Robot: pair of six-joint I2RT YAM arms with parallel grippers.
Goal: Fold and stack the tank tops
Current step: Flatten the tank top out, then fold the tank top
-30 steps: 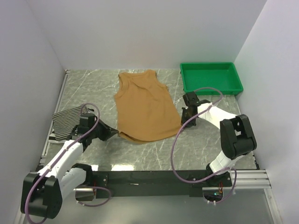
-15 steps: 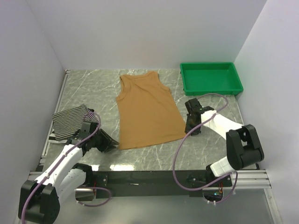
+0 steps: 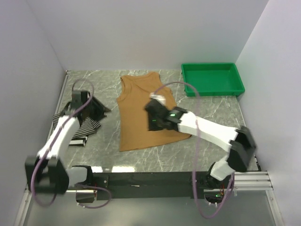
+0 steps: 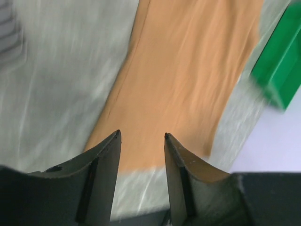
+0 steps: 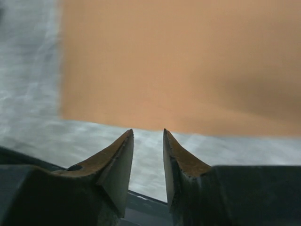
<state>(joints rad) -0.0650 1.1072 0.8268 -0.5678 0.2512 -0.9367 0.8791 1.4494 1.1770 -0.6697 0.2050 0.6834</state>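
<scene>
Under the right tool, released, flat tan-brown tank top, left tool released beside striped tank top

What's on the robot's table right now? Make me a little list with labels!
Middle: tan tank top, spread flat, not folded
Left side: striped tank top, partly hidden under the left arm
Far right corner: green tray, nothing in it
Left pincer: open, holding nothing, beside the striped tank top
Right pincer: open, holding nothing, above the tan tank top
Stack: none yet
</scene>
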